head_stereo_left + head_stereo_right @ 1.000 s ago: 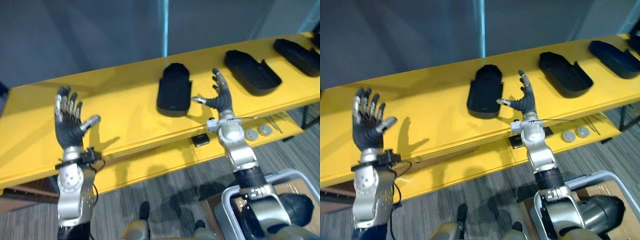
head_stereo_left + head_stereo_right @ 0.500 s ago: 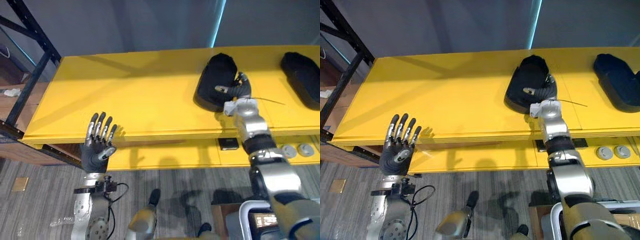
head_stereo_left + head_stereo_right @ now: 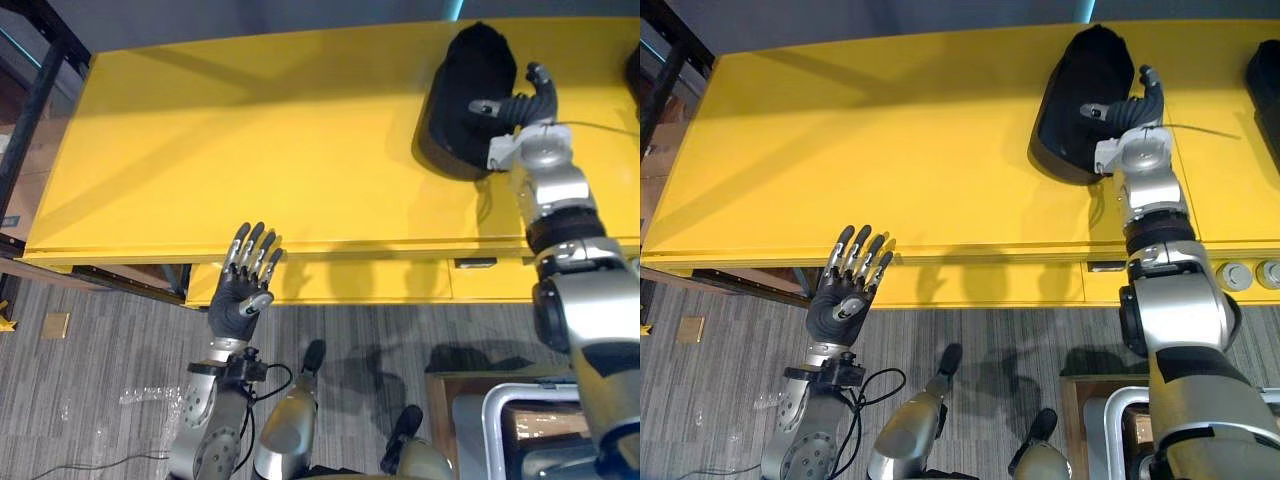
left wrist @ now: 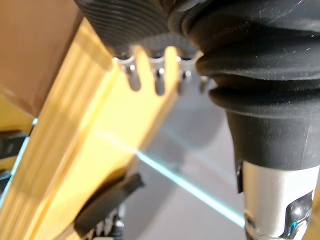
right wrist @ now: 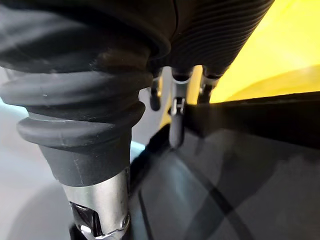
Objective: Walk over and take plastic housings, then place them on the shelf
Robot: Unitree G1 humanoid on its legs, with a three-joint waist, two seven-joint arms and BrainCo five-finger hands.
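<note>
- While the yellow worktop (image 3: 250, 150) takes up most of the head view, a black plastic housing (image 3: 462, 90) lies on its far right part, hollow side up.
- Right hand (image 3: 518, 100) is open above that housing's side wall, not holding it.
- Left hand (image 3: 238, 300) hovers just off the near edge, fingers spread wide.

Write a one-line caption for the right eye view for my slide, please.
Right hand hovers open above the housing on the yellow table; left hand hovers open by its front edge.
</note>
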